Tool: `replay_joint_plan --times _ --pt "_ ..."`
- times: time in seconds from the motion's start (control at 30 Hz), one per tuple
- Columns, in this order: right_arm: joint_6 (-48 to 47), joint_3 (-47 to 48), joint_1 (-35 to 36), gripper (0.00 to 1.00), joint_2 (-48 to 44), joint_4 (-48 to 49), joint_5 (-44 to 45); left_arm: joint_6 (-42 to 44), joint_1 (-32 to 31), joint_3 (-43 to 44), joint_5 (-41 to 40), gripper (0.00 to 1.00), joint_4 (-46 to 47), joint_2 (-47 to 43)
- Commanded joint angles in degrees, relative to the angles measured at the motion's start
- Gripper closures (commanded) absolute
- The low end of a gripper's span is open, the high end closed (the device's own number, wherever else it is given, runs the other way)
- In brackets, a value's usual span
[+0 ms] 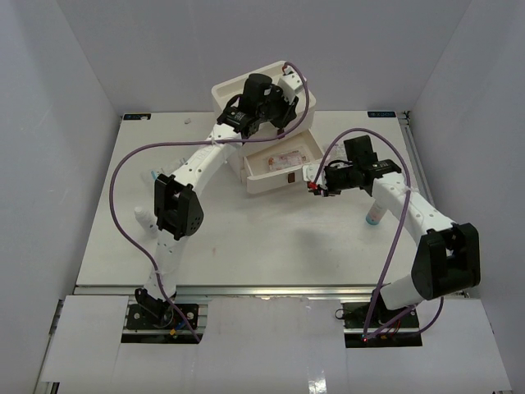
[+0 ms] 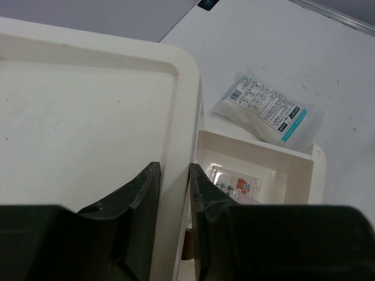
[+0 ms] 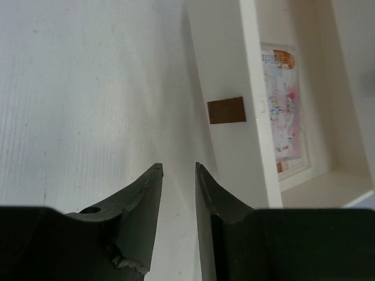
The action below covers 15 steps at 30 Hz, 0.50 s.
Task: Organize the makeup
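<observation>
Case (image 1: 285, 161) in drawer (image 1: 275, 185); pkt (image 2: 266, 111) beside.

At bottom edge, left gripper (image 2: 174, 167) seen, dark fingers (image 2: 135, 199) parted by narrow gap. Raised rim of cream box (image 2: 88, 105) framed in that gap; contact not discernible. Open drawer (image 2: 258, 149) seen beside box's right edge, flat clear case (image 2: 234, 182) laid inside. Clear packet (image 2: 266, 111), printed white and blue, laid flat on table (image 2: 281, 47) beyond drawer.
</observation>
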Motion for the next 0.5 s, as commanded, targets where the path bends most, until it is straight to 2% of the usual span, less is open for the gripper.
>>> replay_joint_plan --times 0.0,0.17,0.3,0.4,0.47 --pt "-8.83 2.07 1.08 0.69 5.38 -5.02 4.44 1.46 -0.86 -3.28 -0.63 0.73 -3.91 0.26" --pt "-8.5 7.32 4.3 0.83 12.09 -4.63 13.24 2.67 -0.77 -4.66 2.03 0.8 -4.84 -0.21" --pt "-2.12 12.27 6.03 0.92 17.8 2.5 21.49 3.42 -0.76 -5.72 4.68 0.8 -5.76 -0.3" --pt "2.3 15.69 6.75 0.92 21.33 12.72 27.56 3.74 -0.37 -6.91 6.13 0.8 -6.1 -0.3" --pt "3.56 18.28 7.16 0.92 22.83 15.56 29.83 3.74 0.04 -7.45 7.32 0.8 -6.26 -0.3"
